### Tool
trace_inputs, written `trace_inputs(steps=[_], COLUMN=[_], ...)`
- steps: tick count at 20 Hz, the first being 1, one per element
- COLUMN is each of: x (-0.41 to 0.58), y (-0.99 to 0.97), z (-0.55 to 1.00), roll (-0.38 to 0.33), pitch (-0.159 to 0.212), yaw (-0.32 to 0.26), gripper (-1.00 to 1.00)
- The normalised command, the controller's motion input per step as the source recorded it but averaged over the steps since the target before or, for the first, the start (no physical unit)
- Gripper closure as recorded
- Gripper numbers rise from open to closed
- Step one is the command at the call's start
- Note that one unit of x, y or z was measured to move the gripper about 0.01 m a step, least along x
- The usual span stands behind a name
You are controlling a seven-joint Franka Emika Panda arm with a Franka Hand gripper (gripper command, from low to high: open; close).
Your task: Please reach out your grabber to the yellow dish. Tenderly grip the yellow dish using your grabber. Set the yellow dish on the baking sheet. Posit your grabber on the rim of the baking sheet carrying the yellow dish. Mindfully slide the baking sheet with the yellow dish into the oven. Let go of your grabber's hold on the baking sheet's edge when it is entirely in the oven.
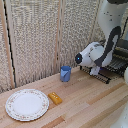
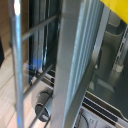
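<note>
My hand (image 1: 95, 71): at the rack's (image 1: 104, 75) edge; grip can't be told
Bowl (image 2: 120, 7): yellow, close by me
Cup (image 1: 65, 73): blue, on surface (image 1: 85, 107)

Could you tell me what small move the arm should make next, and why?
Probably a gentle push of the rack further into the oven. In the exterior view the pincer is down at the rack's front edge, which juts past the oven's front. The wrist view shows bars close up and a yellow bowl edge; whether the pincer grips the rack can't be told.
</note>
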Motion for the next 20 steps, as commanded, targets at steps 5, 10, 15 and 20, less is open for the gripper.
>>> trace_inputs(steps=[5,10,15,20], x=[0.074,0.057,0.059,0.173], y=[-0.25,-0.31,-0.25,-0.19], z=[0.08,0.47,0.55,0.45], roll=[-0.022,0.101,0.214,0.246], pitch=[0.059,0.035,0.0,0.0], yaw=[-0.067,-0.122,-0.14,-0.11], gripper=[1.0,1.0,1.0,1.0])
